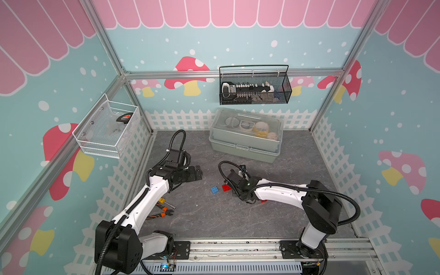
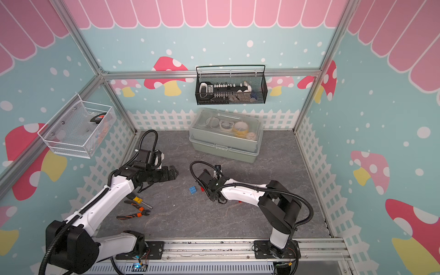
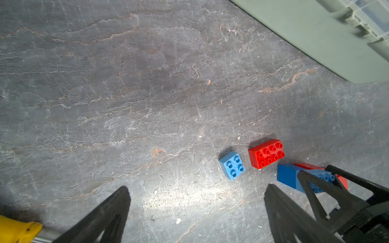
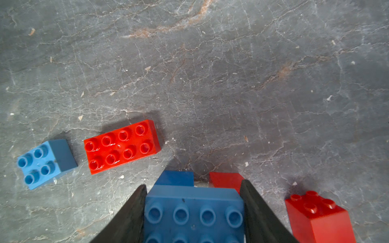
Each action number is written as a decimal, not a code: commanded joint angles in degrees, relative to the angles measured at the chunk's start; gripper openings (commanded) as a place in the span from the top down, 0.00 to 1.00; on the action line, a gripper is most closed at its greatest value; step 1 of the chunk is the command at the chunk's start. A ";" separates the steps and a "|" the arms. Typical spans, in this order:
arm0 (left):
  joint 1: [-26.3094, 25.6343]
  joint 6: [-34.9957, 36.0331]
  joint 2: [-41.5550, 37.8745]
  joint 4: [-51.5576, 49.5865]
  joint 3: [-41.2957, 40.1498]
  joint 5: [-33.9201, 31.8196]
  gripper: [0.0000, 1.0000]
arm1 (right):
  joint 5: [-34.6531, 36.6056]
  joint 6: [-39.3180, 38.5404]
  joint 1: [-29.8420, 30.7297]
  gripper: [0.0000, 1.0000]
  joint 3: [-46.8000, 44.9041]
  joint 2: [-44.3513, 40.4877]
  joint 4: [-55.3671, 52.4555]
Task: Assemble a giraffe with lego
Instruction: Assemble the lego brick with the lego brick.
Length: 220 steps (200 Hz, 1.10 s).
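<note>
Two sets of fingers hang over the grey desk (image 1: 214, 219). Farthest left, beside the left arm, lie orange-handled pliers (image 1: 163, 214) and a yellow-handled screwdriver (image 1: 162, 201). The left fingers (image 3: 117, 202) stand wide apart above the desk, holding and touching nothing. Next sits a light blue four-stud brick (image 4: 42, 164), and just beside it, not touching, a red eight-stud brick (image 4: 122, 145), both studs up. The right fingers (image 4: 132, 214) are clamped on the two short ends of the giraffe (image 4: 193, 208), so far a blue eight-stud brick on top of a blue block and a red block, low at the desk. Whether it rests there cannot be told. Farthest right, a red four-stud brick (image 4: 315, 212) stands apart, near the fingers.
</note>
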 commanded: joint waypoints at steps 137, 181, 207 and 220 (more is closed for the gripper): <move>0.40 0.24 -0.23 -0.78 1.21 0.38 0.01 | -11.15 -2.52 -0.45 0.63 -6.04 11.01 -3.88; 0.45 0.25 0.06 -0.72 1.15 0.47 0.01 | -10.04 -5.48 -0.50 0.63 -4.75 10.07 -7.75; 0.41 0.28 -0.12 -0.73 1.15 0.27 0.01 | -9.22 -6.52 -0.79 0.62 -4.62 6.63 -10.17; 0.44 0.32 -0.05 -0.76 1.21 0.29 0.01 | -9.22 -6.71 -1.09 0.62 -5.36 4.61 -10.53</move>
